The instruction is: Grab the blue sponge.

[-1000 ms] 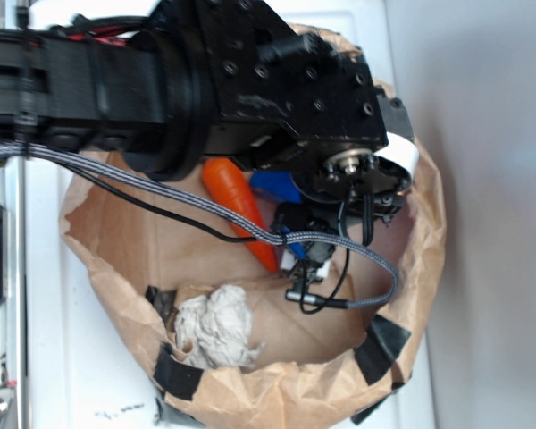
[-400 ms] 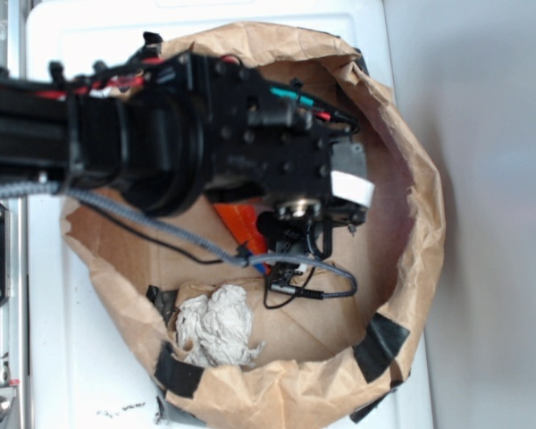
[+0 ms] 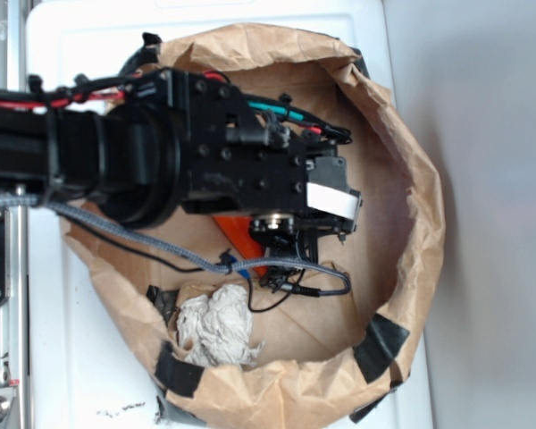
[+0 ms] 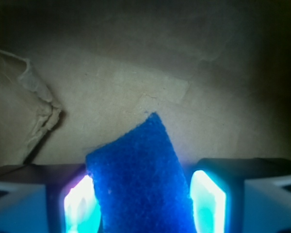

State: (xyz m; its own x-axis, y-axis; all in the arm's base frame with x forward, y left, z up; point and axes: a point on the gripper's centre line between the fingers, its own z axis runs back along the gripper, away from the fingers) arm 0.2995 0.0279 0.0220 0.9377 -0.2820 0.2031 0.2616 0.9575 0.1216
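Bright-blue flat rectangular sponge (image 4: 140,179) sits between the spread, unclenched tool's (image 4: 144,204) pads, angled toward 11 o'clock; the grasp step seems underway, needing closure next.

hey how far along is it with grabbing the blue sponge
Done: the gripper is down inside the paper bag and lined up, with the blue sponge between its fingers. In hand: closing on it; a gap shows on the right side, so no firm grip yet. Left: squeeze shut and lift it clear of the carrot.
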